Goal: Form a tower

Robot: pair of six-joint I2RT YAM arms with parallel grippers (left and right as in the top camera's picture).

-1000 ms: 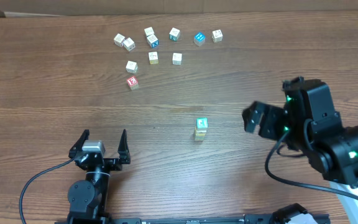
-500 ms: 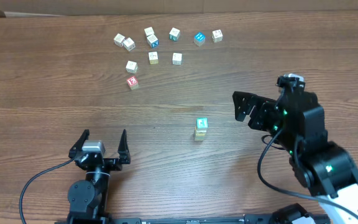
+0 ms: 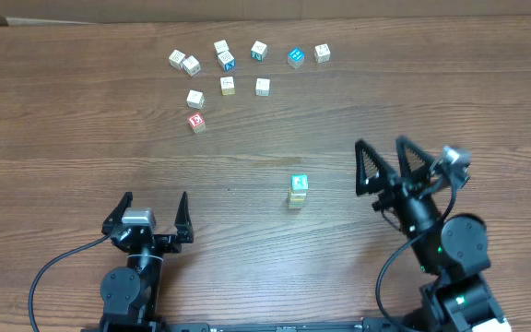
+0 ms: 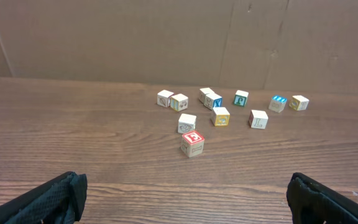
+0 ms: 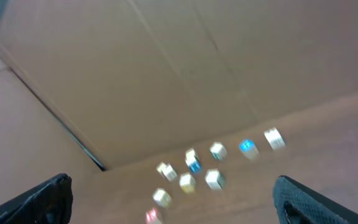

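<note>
Both arms are matte black with rounded joint housings; the left gripper (image 3: 152, 211) has a silver-grey block between pointed black fingers, the right gripper (image 3: 387, 160) a similar pale block at 3 o'clock, green lights, black cables

you see a brown wood-grain tabletop (image 3: 63, 138), a tower (image 3: 298, 191) with a teal face over yellow, a red-lettered cube (image 3: 195, 122), a blue-faced cube (image 3: 295, 57), and black grippers.
</note>
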